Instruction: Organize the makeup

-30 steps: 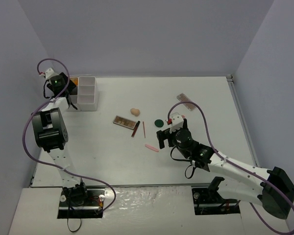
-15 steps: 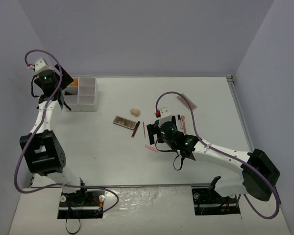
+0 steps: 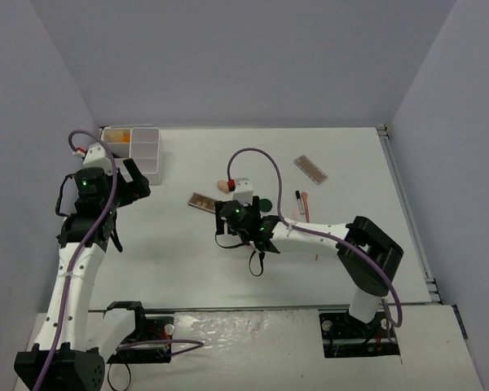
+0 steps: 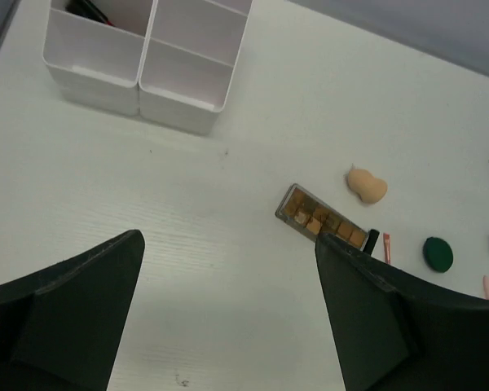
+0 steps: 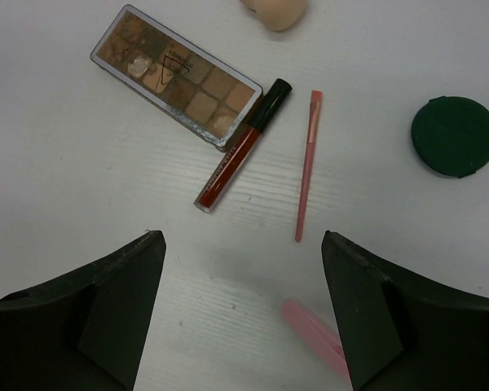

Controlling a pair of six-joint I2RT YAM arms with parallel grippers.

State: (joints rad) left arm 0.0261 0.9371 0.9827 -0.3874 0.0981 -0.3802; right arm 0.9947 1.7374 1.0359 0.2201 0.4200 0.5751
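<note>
Lab test cell: plain walls (image 3: pixel 228 57), white table (image 3: pixel 187 261)

We note a matt, faintly grained white desk (image 5: pixel 57 179), a smooth white plastic box (image 4: pixel 179 114), a glossy-lidded palette (image 5: pixel 175 77) and a matt green compact (image 5: pixel 454 135).

Top external: fixed high above and behind arm bases (image 3: pixel 134 330), tilted down; whole table (image 3: pixel 375 204) taken in from afar.
Left wrist: carried well above surface, aimed obliquely down across table between fingers of left gripper (image 4: pixel 228 238); white box (image 4: pixel 183 114) seen at upper left.
Right wrist: held low, aimed almost straight down between fingers of right gripper (image 5: pixel 242 236); nearest view.
Brown palette (image 5: pixel 175 76), beige sponge (image 5: pixel 275 10) and green compact (image 5: pixel 454 134) shared by all three views.
</note>
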